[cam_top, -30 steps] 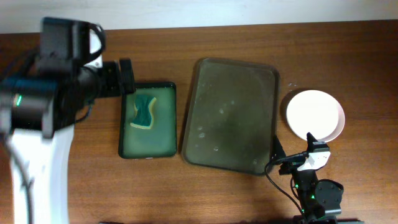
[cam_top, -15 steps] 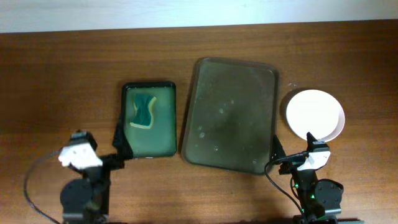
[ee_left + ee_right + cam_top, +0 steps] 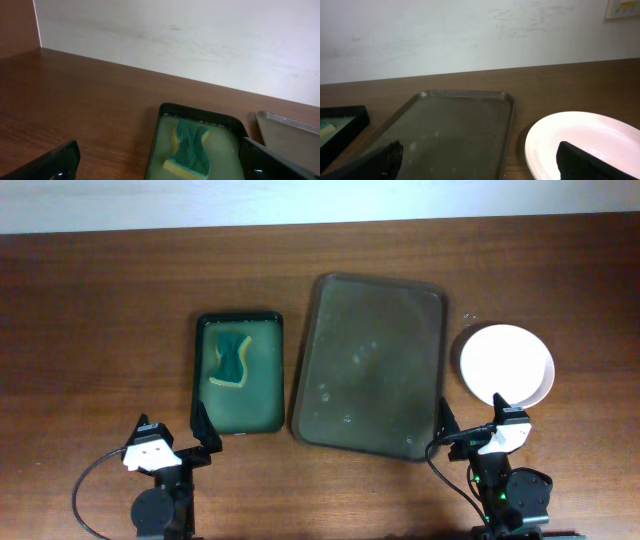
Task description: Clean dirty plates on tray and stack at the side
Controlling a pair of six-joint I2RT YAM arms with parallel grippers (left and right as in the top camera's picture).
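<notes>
The large grey tray [image 3: 370, 365] lies mid-table with only water drops on it; it also shows in the right wrist view [image 3: 450, 125]. One white plate [image 3: 506, 365] sits on the table right of the tray, seen in the right wrist view [image 3: 580, 142] too. A green and yellow sponge [image 3: 232, 358] lies in a small green basin [image 3: 238, 420] with a dark rim left of the tray, also in the left wrist view [image 3: 190, 147]. My left gripper [image 3: 172, 442] is open and empty just in front of the basin. My right gripper [image 3: 470, 420] is open and empty near the tray's front right corner.
A white wall [image 3: 200, 40] runs along the table's far edge. Bare brown table [image 3: 100, 330] extends left of the basin. Cables trail from both arm bases at the front edge.
My left arm has pulled back from above the basin's far left side to the table's front edge. The sponge stays in the basin. The right arm has not moved.
</notes>
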